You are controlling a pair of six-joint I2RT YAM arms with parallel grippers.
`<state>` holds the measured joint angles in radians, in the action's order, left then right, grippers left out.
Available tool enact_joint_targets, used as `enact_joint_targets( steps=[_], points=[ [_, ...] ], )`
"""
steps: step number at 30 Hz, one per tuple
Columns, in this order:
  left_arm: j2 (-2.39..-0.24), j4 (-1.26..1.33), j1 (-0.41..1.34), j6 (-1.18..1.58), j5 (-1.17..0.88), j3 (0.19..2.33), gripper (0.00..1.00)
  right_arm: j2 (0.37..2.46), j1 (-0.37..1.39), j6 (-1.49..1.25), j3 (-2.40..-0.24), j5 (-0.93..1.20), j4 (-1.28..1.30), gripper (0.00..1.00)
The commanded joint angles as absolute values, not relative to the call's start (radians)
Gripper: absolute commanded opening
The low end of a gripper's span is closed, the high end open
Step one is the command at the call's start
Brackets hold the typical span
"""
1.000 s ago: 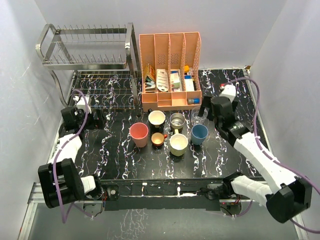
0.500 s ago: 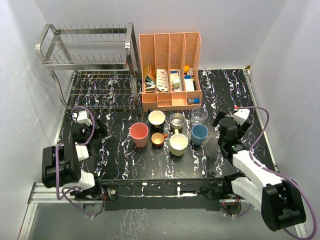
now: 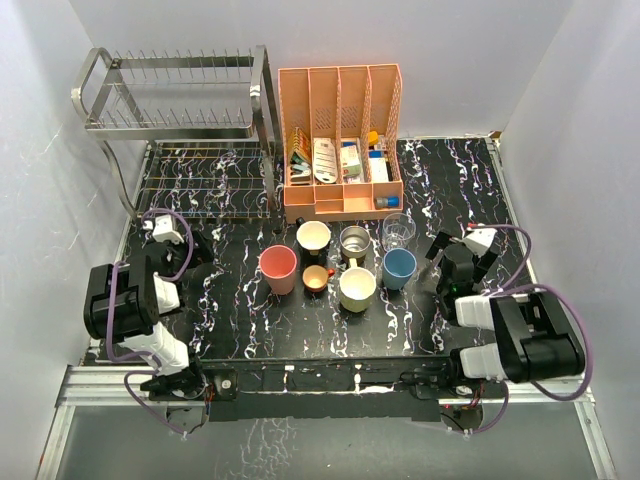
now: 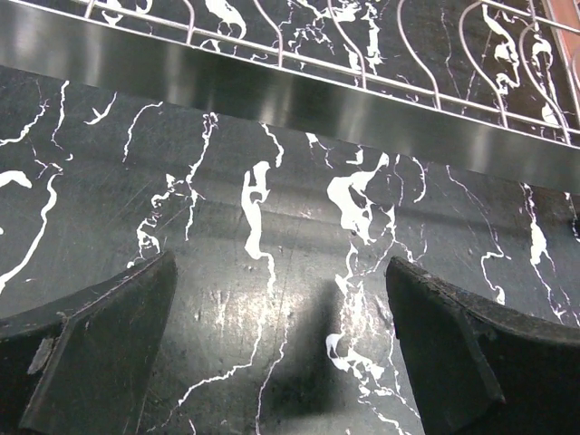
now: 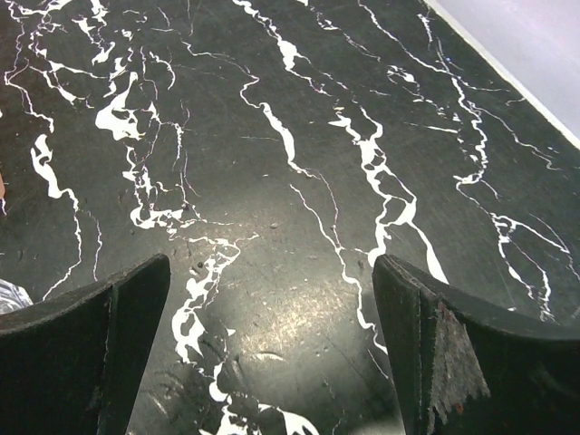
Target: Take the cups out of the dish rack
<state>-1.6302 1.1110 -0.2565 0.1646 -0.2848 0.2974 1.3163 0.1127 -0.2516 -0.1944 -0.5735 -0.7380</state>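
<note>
- Top external view: shows all seven cups (image 3: 357, 288) standing upright on the bench (image 3: 250, 320), bunched just in front of the peach organizer (image 3: 340, 140).
- Back row, reading left to right: black mug (image 3: 313, 237) with cream inside, silver metallic cup (image 3: 355, 242), clear glass (image 3: 398, 231).
- Front row, same direction: pink tumbler (image 3: 278, 268), tiny orange cup (image 3: 315, 277), pale yellow mug (image 3: 357, 288), blue cup (image 3: 399, 266).
- Over to the dish rack (image 3: 175, 125): back left corner, two wire tiers, close beside the cluster.
- Now the left claw (image 3: 192, 256): low at the left side of the bench, near the front of the rack's lower tier, clear of the pink tumbler.
- Left wrist view: puts the left claw (image 4: 285, 362) spread wide, one finger at each bottom corner, only white-veined black marble between them, and the rack's bottom rail (image 4: 317, 91) running across the top.
- Across to the right claw (image 3: 447, 262): low at the right side, near the blue cup and the clear glass but touching neither.
- Right wrist view: same story for the right claw (image 5: 272, 353), gaping wide over bare marble, gripping nothing.
</note>
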Motion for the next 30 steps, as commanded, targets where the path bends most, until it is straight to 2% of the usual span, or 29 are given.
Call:
enact_joint_targets(
  steps=[1,8,11,15,18,30],
  points=[
    [-1.602,1.266,-0.248,0.153,-0.295,0.237,0.97,1.393,0.075,-0.202,-0.239,-0.468,-0.969,0.98],
    [-1.615,1.342,-0.181,0.105,-0.199,0.198,0.97,1.483,0.052,-0.172,-0.249,-0.395,-1.057,0.98],
    [-1.702,1.476,-0.14,0.088,-0.134,0.176,0.97,1.497,0.049,-0.144,-0.254,-0.339,-1.071,0.98],
    [-1.673,1.325,-0.093,0.077,0.0,0.228,0.97,1.522,0.05,-0.085,-0.237,-0.211,-1.125,0.98],
    [-1.668,1.257,-0.075,0.057,0.002,0.256,0.97,1.577,0.05,-0.035,-0.22,-0.113,-1.215,0.98],
    [-1.672,1.244,-0.068,0.022,-0.065,0.269,0.97,1.586,0.039,-0.035,-0.214,-0.09,-1.247,0.98]
  ],
)
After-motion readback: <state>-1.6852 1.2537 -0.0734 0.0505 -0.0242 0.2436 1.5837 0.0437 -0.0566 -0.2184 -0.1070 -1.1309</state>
